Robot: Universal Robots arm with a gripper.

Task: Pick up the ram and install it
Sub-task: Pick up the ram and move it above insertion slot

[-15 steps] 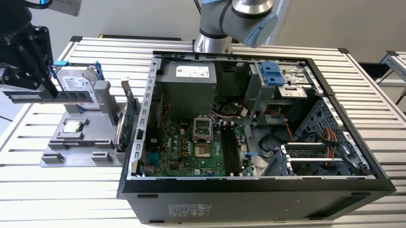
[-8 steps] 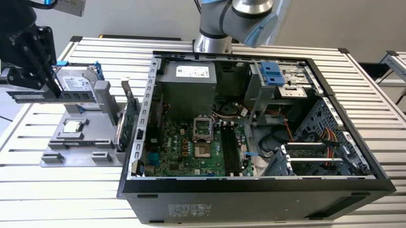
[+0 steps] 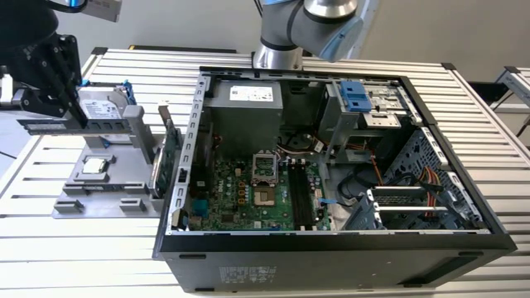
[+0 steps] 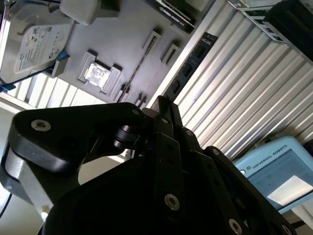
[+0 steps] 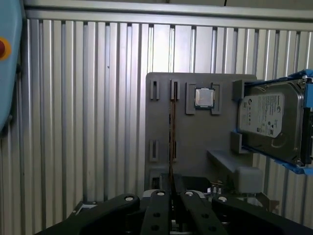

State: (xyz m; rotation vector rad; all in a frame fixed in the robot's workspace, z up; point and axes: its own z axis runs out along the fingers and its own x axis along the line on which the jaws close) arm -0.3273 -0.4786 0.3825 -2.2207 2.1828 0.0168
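Black jointed metal gripper [image 5: 172, 180], clenched on the middle of the ram [image 3: 103, 123], a thin green circuit-board stick with dark chips, raised above the flat grey plastic tray [image 5: 195, 132]: pick-up seemingly complete, installation not yet done, likely demanding edge alignment with the narrow black slots [image 3: 300, 195] in the open black computer case [image 3: 331, 239] beside the tray.

We look over a wide table [image 3: 83, 248] of ribbed silver metal slats, laid side by side from its near edge to its far one, with black caps at the far corners. Beyond it stands a plain grey wall [image 3: 190, 22]. At the exterior view's right, a second slatted table [image 3: 517, 84] stands apart across a narrow gap. Light falls brightly on the table at the exterior view's left and washes the metal pale.
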